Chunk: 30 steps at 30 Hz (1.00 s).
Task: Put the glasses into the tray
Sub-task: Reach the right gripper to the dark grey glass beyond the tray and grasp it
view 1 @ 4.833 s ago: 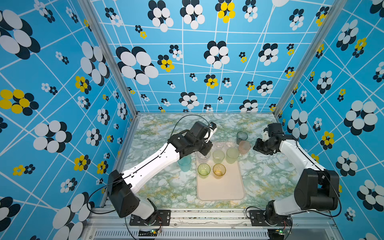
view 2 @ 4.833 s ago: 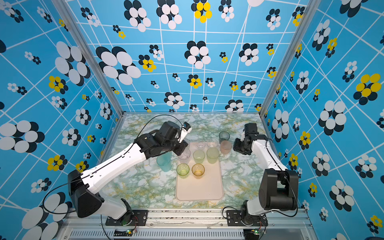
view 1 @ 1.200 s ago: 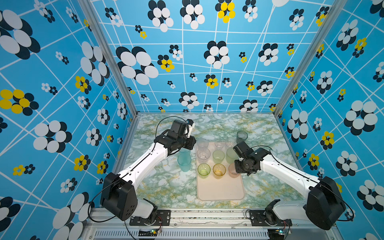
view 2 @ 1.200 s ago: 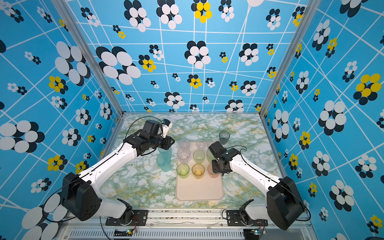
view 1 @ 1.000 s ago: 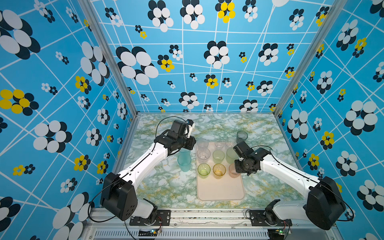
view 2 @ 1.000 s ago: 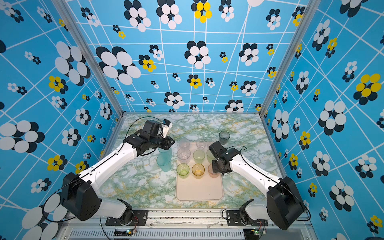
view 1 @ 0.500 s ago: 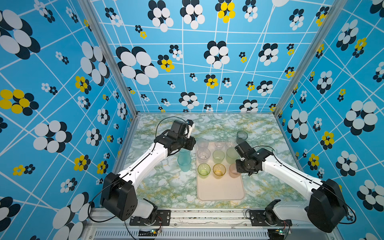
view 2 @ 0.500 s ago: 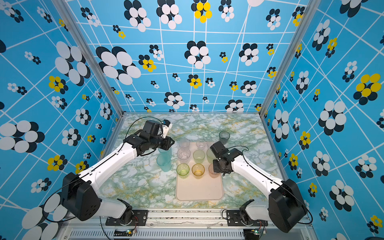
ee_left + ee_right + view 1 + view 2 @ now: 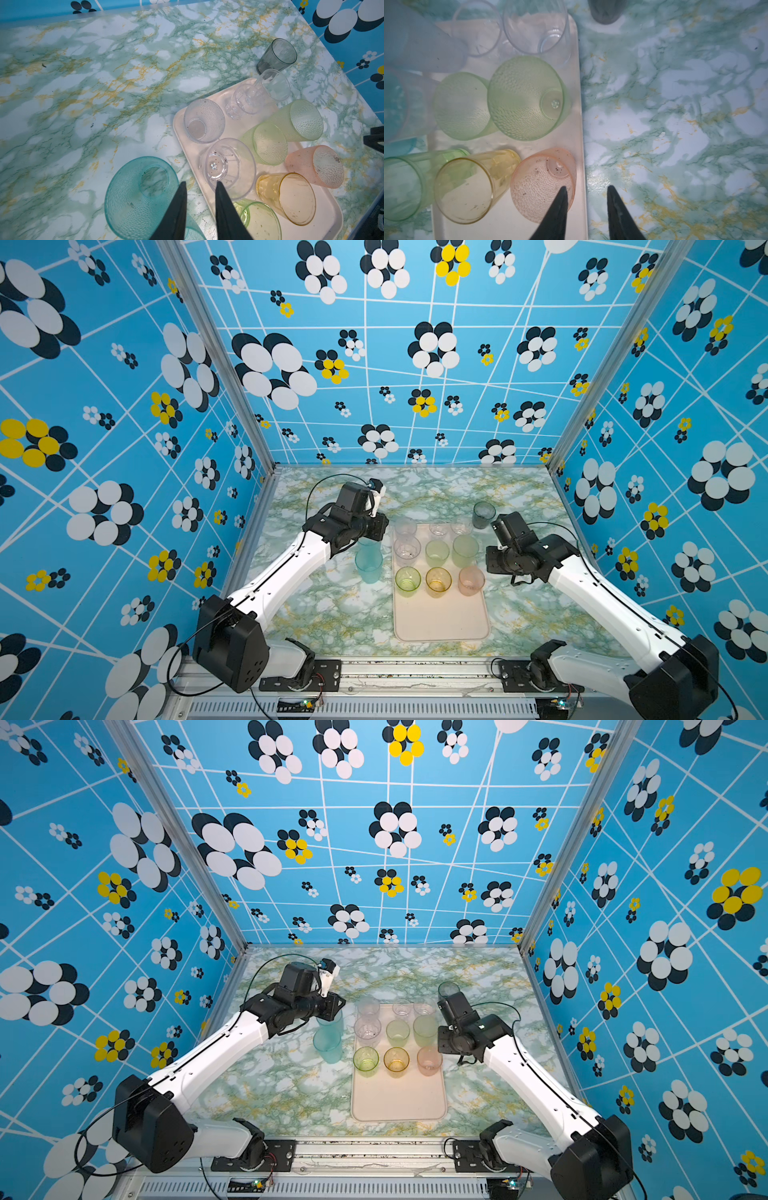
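The cream-pink tray (image 9: 440, 622) holds several glasses: clear ones at the back, two pale green, then lime (image 9: 407, 580), amber (image 9: 438, 581) and pink (image 9: 471, 580) in the front row. My right gripper (image 9: 587, 187) is open just right of the pink glass (image 9: 542, 185). One finger lies over the glass's rim and the other over the table; nothing is gripped. A teal-blue glass (image 9: 368, 564) stands on the table left of the tray. My left gripper (image 9: 200, 184) hovers open and empty between that teal glass (image 9: 133, 197) and the tray's edge. A smoky grey glass (image 9: 483, 514) stands off the tray's back right corner.
The front half of the tray (image 9: 399, 1102) is bare. Marbled tabletop (image 9: 332, 614) stretches either side of it, closed in by blue flowered walls. The right arm's wrist (image 9: 515, 560) hangs close to the grey glass.
The right gripper's jaws have spread apart and let go of the pink glass, which now stands in the tray. The right wrist has moved toward the front and slightly left. The left arm has moved left and a little lower.
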Each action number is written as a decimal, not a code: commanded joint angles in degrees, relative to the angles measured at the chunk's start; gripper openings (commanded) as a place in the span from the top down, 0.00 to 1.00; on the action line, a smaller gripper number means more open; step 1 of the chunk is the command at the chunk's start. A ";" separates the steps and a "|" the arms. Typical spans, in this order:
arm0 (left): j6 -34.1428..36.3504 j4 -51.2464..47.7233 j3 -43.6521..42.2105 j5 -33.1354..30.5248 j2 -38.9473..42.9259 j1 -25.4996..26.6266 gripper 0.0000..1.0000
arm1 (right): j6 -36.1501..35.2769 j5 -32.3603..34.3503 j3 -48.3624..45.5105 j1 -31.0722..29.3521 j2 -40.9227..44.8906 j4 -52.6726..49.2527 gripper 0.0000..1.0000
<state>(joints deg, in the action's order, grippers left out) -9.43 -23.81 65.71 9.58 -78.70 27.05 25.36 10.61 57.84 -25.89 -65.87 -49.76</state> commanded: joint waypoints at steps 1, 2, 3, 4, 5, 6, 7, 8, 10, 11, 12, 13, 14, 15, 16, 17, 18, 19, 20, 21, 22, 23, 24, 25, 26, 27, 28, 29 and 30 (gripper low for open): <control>0.47 1.55 -0.94 -1.41 2.30 -0.85 0.73 | -2.99 1.80 4.39 3.61 1.71 -1.88 0.65; 0.47 1.55 -1.03 -1.41 2.48 -0.94 0.73 | -3.74 1.49 5.54 4.90 1.36 -1.69 0.65; 0.47 1.55 -1.20 -1.50 2.66 -0.94 0.73 | -4.25 1.08 6.38 5.94 0.99 -1.38 0.65; 0.38 1.57 -1.34 -1.58 2.75 -0.95 0.73 | -4.96 0.06 7.22 7.35 0.39 -0.70 0.64; 0.30 1.79 -1.54 -1.65 2.93 -1.01 0.73 | -5.47 -1.28 8.11 8.92 -0.44 0.24 0.64; 0.21 1.94 -1.74 -1.67 3.01 -1.12 0.73 | -5.79 -2.37 8.71 10.13 -1.28 1.08 0.64; 0.03 2.09 -1.81 -1.67 3.07 -1.19 0.73 | -6.18 -3.57 9.44 11.45 -2.58 1.97 0.64; 0.03 2.15 -1.91 -1.67 3.18 -1.29 0.73 | -6.37 -4.72 10.25 12.65 -4.07 3.09 0.64; 0.09 1.93 -1.99 -1.65 3.44 -1.36 0.73 | -6.72 -6.32 11.76 14.36 -7.33 4.96 0.65; 0.20 1.77 -1.91 -1.75 3.62 -1.47 0.73 | -6.82 -6.93 12.63 15.03 -9.34 5.80 0.65; 0.33 1.58 -1.91 -1.84 3.87 -1.60 0.73 | -6.89 -7.36 13.50 15.71 -11.11 6.34 0.65; 0.44 1.42 -1.99 -1.85 4.06 -1.80 0.73 | -7.06 -7.93 14.61 16.43 -13.34 6.95 0.65; 0.53 1.18 -2.00 -1.85 4.37 -2.06 0.73 | -7.23 -8.66 15.77 17.16 -15.49 7.48 0.65; 0.62 1.14 -2.08 -1.85 4.57 -2.29 0.73 | -7.34 -9.41 16.78 17.83 -17.38 7.88 0.66; 0.64 1.06 -2.23 -1.85 4.82 -2.63 0.73 | -7.50 -10.10 18.10 18.67 -19.74 8.08 0.66; 0.69 1.02 -2.34 -1.77 5.03 -2.95 0.73 | -7.76 -10.55 19.50 18.77 -22.06 8.18 0.67; 0.64 0.97 -2.52 -1.70 5.21 -3.18 0.73 | -7.94 -10.93 20.71 20.79 -24.02 8.18 0.67; 0.64 0.97 -2.68 -1.60 5.38 -3.48 0.73 | -8.18 -11.21 22.17 21.58 -26.18 8.10 0.68; 0.64 0.83 -2.70 -1.51 5.48 -3.69 0.73 | -8.38 -11.57 23.66 22.01 -28.54 7.88 0.68; 0.73 0.70 -2.78 -1.50 5.56 -3.85 0.73 | -8.61 -11.72 24.95 22.35 -30.32 7.68 0.68; 0.82 0.49 -2.78 -1.50 5.62 -4.01 0.73 | -8.90 -12.09 26.48 22.67 -32.38 7.31 0.68; 0.82 0.44 -2.83 -1.50 5.60 -4.10 0.73 | -9.16 -12.44 28.11 22.84 -34.42 6.63 0.69; 0.82 0.28 -2.75 -1.50 5.73 -4.35 0.73 | -9.40 -12.54 29.38 22.92 -36.00 6.03 0.69; 0.85 0.24 -2.76 -1.50 5.75 -4.54 0.73 | -9.62 -12.60 30.82 22.90 -37.73 5.44 0.69; 0.91 0.25 -2.70 -1.50 5.74 -4.76 0.73 | -9.80 -12.72 32.08 22.91 -39.32 5.14 0.69; 0.91 0.24 -2.70 -1.50 5.74 -4.87 0.73 | -9.87 -12.86 33.12 22.93 -40.45 4.87 0.69; 0.89 0.23 -2.69 -1.50 5.74 -4.93 0.73 | -9.90 -13.07 33.47 22.95 -41.71 4.66 0.68; 0.91 0.15 -2.65 -1.50 5.62 -5.15 0.73 | -9.90 -13.41 35.72 22.94 -42.79 4.58 0.68; 0.91 0.01 -2.66 -1.50 5.58 -5.23 0.73 | -9.85 -13.60 36.34 22.90 -43.60 4.58 0.68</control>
<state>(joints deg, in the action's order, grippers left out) -9.41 -22.70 63.75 8.14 -74.02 22.48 16.62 -1.45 90.98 -2.87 -107.77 -43.35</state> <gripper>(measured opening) 0.268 0.316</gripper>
